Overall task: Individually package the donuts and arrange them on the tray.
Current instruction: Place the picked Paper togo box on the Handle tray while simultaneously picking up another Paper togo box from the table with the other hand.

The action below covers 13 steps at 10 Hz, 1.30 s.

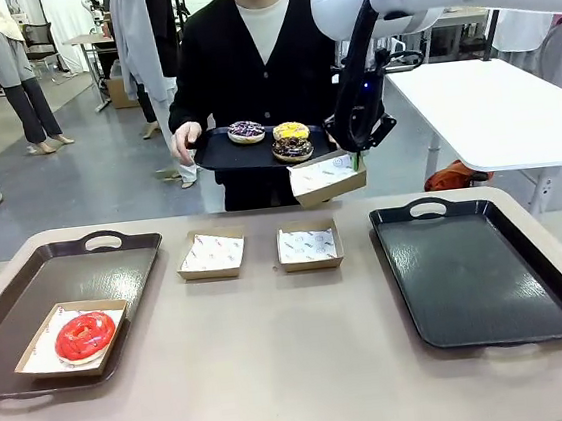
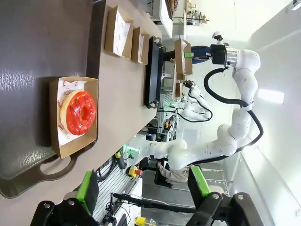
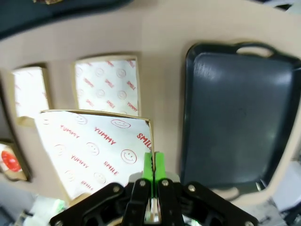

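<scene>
A glossy red donut lies in a paper-lined box on the brown tray at the left. Across the table a person holds a small black tray carrying a purple sprinkled donut, a yellow iced donut and a chocolate donut. My right gripper is shut on the edge of an empty lined box, held in the air just below that tray's near right corner. My left gripper is open, off to the left beyond the brown tray.
Two empty lined boxes sit side by side at the table's far middle. A large black tray lies at the right. A white table stands behind on the right. Mannequins stand far back left.
</scene>
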{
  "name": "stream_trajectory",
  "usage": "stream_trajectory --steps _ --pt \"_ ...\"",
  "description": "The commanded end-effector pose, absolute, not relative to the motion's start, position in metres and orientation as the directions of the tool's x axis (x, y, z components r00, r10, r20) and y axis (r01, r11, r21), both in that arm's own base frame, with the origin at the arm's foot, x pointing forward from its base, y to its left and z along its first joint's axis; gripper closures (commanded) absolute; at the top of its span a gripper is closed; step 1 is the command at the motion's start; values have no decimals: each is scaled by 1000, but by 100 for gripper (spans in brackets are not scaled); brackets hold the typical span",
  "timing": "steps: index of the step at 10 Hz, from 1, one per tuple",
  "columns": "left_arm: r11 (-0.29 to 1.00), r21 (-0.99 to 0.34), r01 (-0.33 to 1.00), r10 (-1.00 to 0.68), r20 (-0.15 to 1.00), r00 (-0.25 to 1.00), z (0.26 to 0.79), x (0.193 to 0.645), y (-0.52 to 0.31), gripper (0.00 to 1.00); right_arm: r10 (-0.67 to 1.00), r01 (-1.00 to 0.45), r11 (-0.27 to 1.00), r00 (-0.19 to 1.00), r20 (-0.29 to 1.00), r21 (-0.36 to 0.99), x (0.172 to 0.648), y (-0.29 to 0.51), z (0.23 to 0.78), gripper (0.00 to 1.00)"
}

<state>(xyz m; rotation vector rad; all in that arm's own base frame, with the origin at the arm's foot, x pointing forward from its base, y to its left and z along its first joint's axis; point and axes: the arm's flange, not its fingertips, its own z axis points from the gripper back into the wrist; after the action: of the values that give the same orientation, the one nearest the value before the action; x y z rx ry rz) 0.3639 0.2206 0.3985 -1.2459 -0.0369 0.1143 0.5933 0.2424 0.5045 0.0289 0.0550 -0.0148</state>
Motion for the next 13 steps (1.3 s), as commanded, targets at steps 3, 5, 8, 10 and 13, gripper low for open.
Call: stream_trajectory --steps 3,5,8,10,13 --pt "316 -946 -69 106 -37 994 398 365 221 0 -14 16 1000 998 -58 26 600 244 498 100" --pt "316 -946 -69 106 -37 994 398 365 221 0 -14 16 1000 998 -58 26 600 244 498 100" --pt "316 -946 -69 106 -37 994 398 365 221 0 -14 16 1000 998 -58 26 600 244 498 100" --pt "316 -946 -69 106 -37 994 398 365 221 0 -14 16 1000 998 -58 26 600 244 498 100" --pt "316 -946 -69 106 -37 994 398 365 221 0 -14 16 1000 998 -58 26 600 244 498 100"
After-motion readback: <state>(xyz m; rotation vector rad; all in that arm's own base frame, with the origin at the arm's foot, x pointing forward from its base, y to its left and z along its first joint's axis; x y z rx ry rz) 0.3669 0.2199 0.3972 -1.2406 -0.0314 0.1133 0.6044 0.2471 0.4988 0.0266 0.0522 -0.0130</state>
